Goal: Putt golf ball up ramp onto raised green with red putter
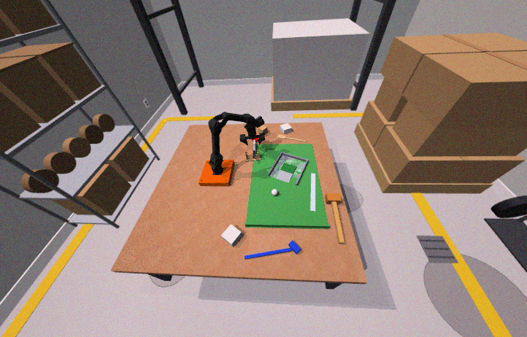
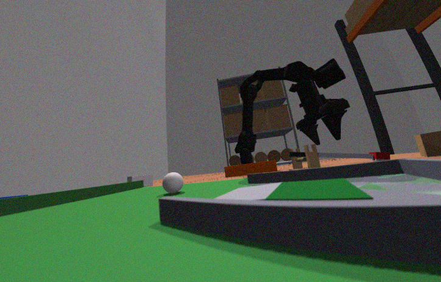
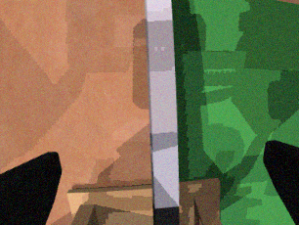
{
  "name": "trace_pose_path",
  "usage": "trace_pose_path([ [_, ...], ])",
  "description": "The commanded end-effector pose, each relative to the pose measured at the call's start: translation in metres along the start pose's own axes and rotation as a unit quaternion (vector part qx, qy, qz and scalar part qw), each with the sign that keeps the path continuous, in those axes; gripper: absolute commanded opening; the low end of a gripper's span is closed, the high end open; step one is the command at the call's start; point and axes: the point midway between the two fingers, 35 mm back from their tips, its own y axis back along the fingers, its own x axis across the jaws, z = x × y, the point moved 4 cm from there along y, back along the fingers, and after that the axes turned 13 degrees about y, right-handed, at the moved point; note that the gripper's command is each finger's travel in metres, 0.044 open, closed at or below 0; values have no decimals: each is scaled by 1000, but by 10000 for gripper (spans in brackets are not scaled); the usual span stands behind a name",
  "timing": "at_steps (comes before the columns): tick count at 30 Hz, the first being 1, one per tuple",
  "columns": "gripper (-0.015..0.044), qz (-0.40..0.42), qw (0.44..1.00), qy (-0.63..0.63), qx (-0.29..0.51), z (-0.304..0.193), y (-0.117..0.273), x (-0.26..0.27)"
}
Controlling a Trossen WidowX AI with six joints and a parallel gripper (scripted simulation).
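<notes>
The red putter rests with its pale shaft (image 1: 254, 147) (image 3: 163, 98) on a small wooden stand (image 1: 252, 158) (image 2: 313, 157) (image 3: 109, 202). Its red head (image 2: 380, 155) is at the far end. My gripper (image 1: 253, 141) (image 2: 327, 141) (image 3: 164, 158) is open and empty above the putter; in the wrist view the shaft runs between the two spread fingers. The white golf ball (image 1: 274, 192) (image 2: 173, 182) sits on the green mat (image 1: 266, 213) (image 2: 57, 238), in front of the pale ramp (image 1: 283, 176) (image 2: 247, 191). The raised green (image 1: 288, 168) (image 2: 320, 188) lies behind the ramp, inside grey walls.
A white strip (image 1: 312, 192) lies right of the walls. An orange-headed mallet (image 1: 338, 222), a blue mallet (image 1: 269, 252) and a white block (image 1: 231, 234) lie around the mat. A small light mallet (image 1: 293, 138), another white block (image 1: 285, 128) and a brown block (image 2: 440, 143) are at the back.
</notes>
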Motion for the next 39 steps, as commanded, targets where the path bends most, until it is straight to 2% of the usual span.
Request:
trace_pose_path([
  [1, 440, 1, 1000, -3, 13, 1, 0, -1],
  [17, 440, 1, 1000, -3, 13, -6, -45, 0],
  [39, 440, 1, 1000, -3, 13, -9, -69, 1],
])
